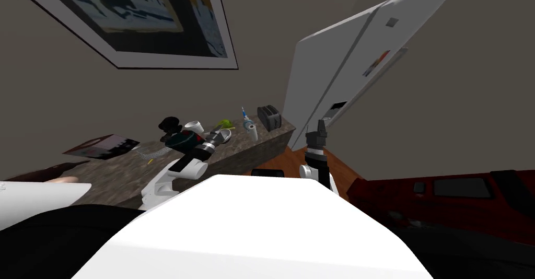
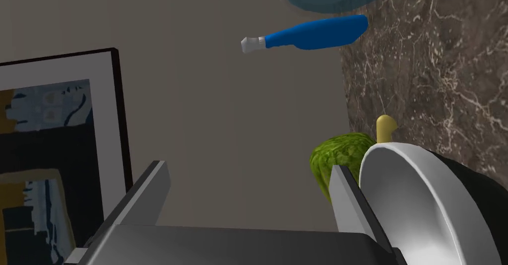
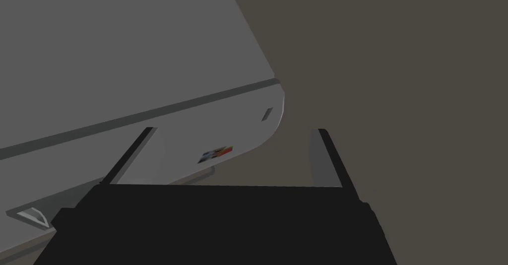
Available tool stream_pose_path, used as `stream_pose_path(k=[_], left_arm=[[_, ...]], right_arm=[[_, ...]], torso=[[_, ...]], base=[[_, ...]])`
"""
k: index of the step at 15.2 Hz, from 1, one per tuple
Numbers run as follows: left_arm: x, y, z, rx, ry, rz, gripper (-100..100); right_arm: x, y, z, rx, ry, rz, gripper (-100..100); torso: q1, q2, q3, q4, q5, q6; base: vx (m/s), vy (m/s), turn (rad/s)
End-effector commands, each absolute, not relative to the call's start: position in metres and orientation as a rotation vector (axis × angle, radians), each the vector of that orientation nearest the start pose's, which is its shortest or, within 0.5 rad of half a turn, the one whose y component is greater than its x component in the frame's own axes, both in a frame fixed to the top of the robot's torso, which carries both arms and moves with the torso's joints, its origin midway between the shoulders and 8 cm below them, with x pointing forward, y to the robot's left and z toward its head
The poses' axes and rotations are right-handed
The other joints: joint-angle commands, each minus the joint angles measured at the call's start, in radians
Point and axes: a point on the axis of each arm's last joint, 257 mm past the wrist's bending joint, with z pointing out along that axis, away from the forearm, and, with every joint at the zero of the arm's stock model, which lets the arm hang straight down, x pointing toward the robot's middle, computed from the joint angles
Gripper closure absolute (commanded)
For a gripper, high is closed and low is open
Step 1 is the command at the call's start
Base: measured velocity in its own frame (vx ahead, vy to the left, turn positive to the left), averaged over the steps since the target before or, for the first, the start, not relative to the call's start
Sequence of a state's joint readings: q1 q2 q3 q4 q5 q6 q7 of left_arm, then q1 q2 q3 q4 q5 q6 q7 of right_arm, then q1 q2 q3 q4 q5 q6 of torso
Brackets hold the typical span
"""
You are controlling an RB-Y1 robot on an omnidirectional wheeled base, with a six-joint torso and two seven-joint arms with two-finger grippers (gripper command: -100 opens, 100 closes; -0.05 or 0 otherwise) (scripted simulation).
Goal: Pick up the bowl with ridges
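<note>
The head camera overlooked the desk (image 1: 120, 172) and fridge (image 1: 339, 67); the left wrist camera sat close to the desk, the right faced the fridge.

No writing can be read anywhere. The refrigerator (image 1: 360, 46) door carries a small multicoloured sticker (image 1: 376, 63) beside its handle, seen only as red, yellow and dark patches, and a plain grey square badge (image 1: 391, 22). A flat printed booklet (image 1: 103, 146) at the countertop's (image 1: 115, 174) left end shows only blurred light and dark blocks.
</note>
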State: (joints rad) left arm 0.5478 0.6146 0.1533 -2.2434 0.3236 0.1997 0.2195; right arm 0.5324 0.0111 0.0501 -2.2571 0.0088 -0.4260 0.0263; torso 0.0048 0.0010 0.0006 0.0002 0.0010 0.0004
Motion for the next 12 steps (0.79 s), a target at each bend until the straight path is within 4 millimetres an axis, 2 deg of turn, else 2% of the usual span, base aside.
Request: stream_pose_path(k=[1, 12], left_arm=[[0.400, 0.370, -0.146, -1.205, 1.365, -1.081, -100], [0.388, 0.407, -0.195, -1.447, 1.480, -0.942, -100]], right_arm=[[0.359, -0.269, -0.012, 0.758, 0.704, 1.281, 0], [0.359, -0.269, -0.012, 0.758, 0.704, 1.281, 0]], torso=[[0.000, 0.000, 0.000, 0.000, 0.000, 0.000], [0.000, -0.001, -0.001, 0.000, 0.000, -0.001]], base=[[-0.025, 0.042, -0.072], [-0.029, 0.043, -0.134]])
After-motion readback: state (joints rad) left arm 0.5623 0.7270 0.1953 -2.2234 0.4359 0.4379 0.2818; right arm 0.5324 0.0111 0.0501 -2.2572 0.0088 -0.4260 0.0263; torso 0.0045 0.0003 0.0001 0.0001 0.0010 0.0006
